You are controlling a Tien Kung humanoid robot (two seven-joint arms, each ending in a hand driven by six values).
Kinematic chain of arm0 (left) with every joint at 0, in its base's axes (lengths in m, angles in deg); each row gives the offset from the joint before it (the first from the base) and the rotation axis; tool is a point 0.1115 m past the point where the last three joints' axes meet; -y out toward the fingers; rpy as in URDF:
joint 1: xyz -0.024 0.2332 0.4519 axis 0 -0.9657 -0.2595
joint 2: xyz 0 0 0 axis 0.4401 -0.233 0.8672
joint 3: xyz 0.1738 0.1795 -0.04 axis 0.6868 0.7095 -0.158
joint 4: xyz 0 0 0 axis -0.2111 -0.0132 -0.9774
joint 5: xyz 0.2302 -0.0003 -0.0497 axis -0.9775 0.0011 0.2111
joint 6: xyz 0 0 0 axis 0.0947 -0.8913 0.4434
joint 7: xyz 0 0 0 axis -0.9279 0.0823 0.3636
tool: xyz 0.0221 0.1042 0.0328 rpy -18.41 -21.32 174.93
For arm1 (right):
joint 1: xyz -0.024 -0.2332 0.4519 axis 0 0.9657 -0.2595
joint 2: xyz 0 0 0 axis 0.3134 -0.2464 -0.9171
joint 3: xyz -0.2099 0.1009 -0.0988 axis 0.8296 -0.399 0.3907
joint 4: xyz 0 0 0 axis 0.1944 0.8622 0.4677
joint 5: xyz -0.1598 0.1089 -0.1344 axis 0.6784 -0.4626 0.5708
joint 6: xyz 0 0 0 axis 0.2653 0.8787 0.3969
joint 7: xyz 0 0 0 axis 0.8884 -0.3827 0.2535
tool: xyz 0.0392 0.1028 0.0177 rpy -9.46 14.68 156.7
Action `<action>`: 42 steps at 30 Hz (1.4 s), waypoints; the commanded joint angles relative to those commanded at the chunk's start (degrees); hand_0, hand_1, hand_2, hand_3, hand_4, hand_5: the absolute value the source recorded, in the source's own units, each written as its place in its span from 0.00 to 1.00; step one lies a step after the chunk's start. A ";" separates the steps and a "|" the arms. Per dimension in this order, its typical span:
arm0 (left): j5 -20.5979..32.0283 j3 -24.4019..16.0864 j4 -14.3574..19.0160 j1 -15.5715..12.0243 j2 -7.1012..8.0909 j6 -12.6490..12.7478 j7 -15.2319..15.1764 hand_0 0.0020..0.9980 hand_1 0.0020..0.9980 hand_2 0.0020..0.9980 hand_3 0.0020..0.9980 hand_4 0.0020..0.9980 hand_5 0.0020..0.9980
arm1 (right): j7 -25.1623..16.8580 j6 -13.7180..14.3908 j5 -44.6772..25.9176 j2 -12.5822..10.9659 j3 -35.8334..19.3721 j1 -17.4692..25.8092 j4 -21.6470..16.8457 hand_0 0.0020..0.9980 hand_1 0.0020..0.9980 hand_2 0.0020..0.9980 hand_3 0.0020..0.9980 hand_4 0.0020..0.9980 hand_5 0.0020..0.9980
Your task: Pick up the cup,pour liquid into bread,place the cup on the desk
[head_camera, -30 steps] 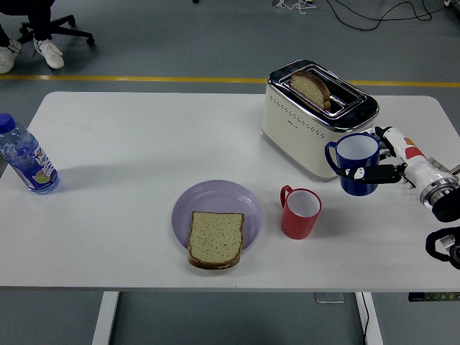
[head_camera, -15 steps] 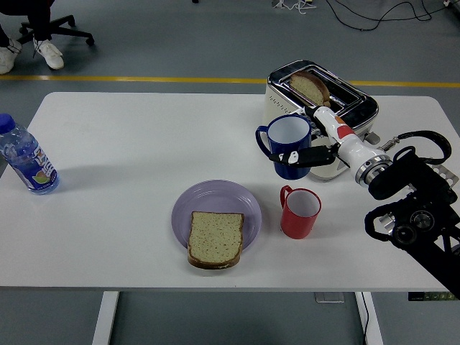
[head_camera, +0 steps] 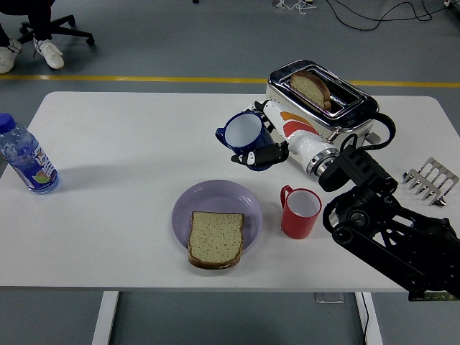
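Right robot hand (head_camera: 260, 144) clamped on blue cup (head_camera: 244, 134), fingers round the body, handle out toward 9 o'clock. Cup held in air, mouth tipped toward 10 o'clock, not yet down-turned.

Change over the last second: cup carried from beside the toaster's 4 o'clock corner, leftward past the toaster front, now out over open counter just off the plate's 1 o'clock rim. Tilt begun in the same stretch; upright a second ago, leaning now. Arm far more extended into frame. Read: pickup done, transport nearly done, pour step opening. No liquid visible from this view.

Bread slice (head_camera: 215, 238) flat on purple plate (head_camera: 208, 200), at about 7 o'clock from the cup, near but not under it. Probably a little more travel toward 7 o'clock needed before a stream would land on the slice.

Red mug (head_camera: 300, 213) at 5 o'clock from the cup, just beside the plate's 3 o'clock rim, under the forearm; closest thing to clip on any lowering. Toaster (head_camera: 310, 108) with bread in slot just behind the wrist at 2 o'clock. Metal rack (head_camera: 430, 180) well apart at 3 o'clock.

Counter (head_camera: 129, 144) open from 8 to 11 o'clock of the cup; bottle (head_camera: 26, 159) well apart at the left edge. Ample set-down room there. Plate near the front edge.

Left robot hand not in view.
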 joint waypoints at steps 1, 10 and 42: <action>0.03 0.02 0.00 -0.01 0.01 0.00 0.00 0.65 0.66 0.68 0.57 0.39 1.00 | -0.27 0.49 1.82 0.09 0.94 -0.36 0.41 0.29 0.22 0.41 0.46 0.85 0.00; 0.30 0.12 0.03 -0.08 -0.03 0.03 0.00 0.65 0.66 0.68 0.57 0.39 1.00 | -3.01 4.59 20.31 -1.33 10.47 -5.94 5.31 0.28 0.21 0.40 0.46 0.83 0.00; 1.41 0.81 0.06 -0.54 -0.12 0.02 -0.01 0.65 0.66 0.68 0.57 0.39 1.00 | 0.45 5.81 31.18 -2.27 32.46 -19.79 8.74 0.28 0.21 0.39 0.45 0.75 0.00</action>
